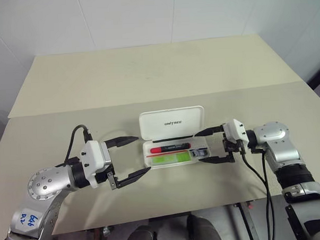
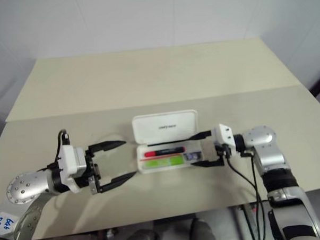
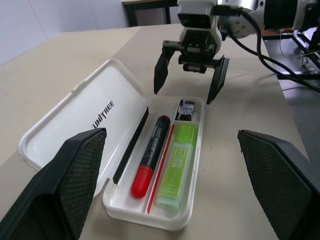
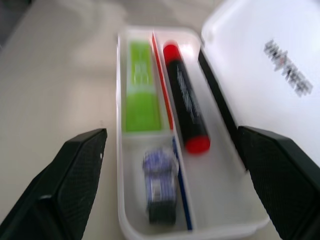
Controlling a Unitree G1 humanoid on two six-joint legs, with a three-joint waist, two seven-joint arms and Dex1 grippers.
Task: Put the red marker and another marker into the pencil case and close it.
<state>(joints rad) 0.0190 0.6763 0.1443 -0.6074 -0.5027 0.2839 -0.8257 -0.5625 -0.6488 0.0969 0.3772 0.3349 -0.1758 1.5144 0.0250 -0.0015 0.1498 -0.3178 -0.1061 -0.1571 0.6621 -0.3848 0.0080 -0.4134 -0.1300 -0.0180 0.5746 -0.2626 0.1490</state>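
**Both markers in the open pencil case**

The pencil case is seen open on the table, lid tilted back. The red marker and the green marker are laid side by side inside. Left gripper and right gripper are held at either end, fingers apart, nothing gripped.

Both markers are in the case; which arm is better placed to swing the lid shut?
Probably right: the right gripper hangs open at the pencil case's end, a finger beside the raised lid; the left gripper is farther off.
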